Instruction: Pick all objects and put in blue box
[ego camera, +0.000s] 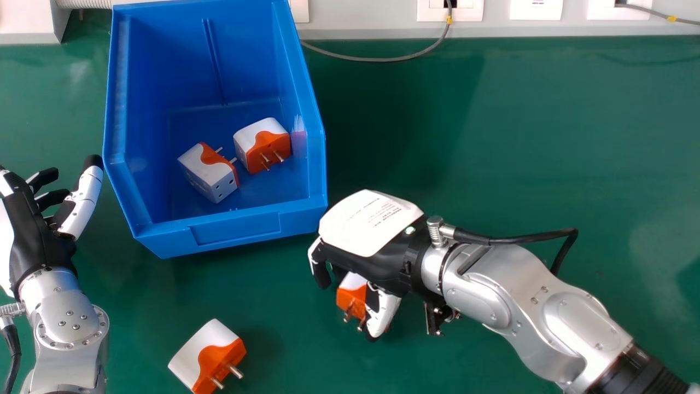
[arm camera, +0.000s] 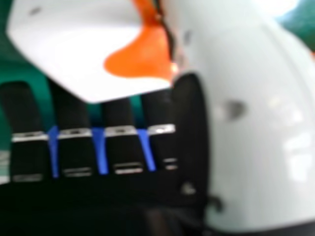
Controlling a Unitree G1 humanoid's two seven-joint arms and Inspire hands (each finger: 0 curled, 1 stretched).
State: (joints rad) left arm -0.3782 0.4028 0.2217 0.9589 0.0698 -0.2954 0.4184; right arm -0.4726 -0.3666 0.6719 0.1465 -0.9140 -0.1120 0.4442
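Step in hand, as I judge it: grasping one plug adapter for the box. My right hand (ego camera: 377, 235) is bent over the orange-and-white two-pin plug adapter (ego camera: 351, 295), fingers curled round one side, thumb (ego camera: 384, 313) against the other; not yet clamped. Adapter's outside the blue box (ego camera: 235, 227), near its front right corner, pins out toward me. Lifted or touching the green tabletop (ego camera: 492, 142)? Can't tell. Two done: the tilted adapter (ego camera: 208, 172) and its neighbour (ego camera: 262, 145), both on the box floor. One left after this: the loose adapter (ego camera: 205, 355), on the tabletop in front of the box. Left hand (ego camera: 38, 241) idle, fingers relaxed, left of the box. Next move: finish the pinch, raise clear of the front wall, swing left over the opening, release.
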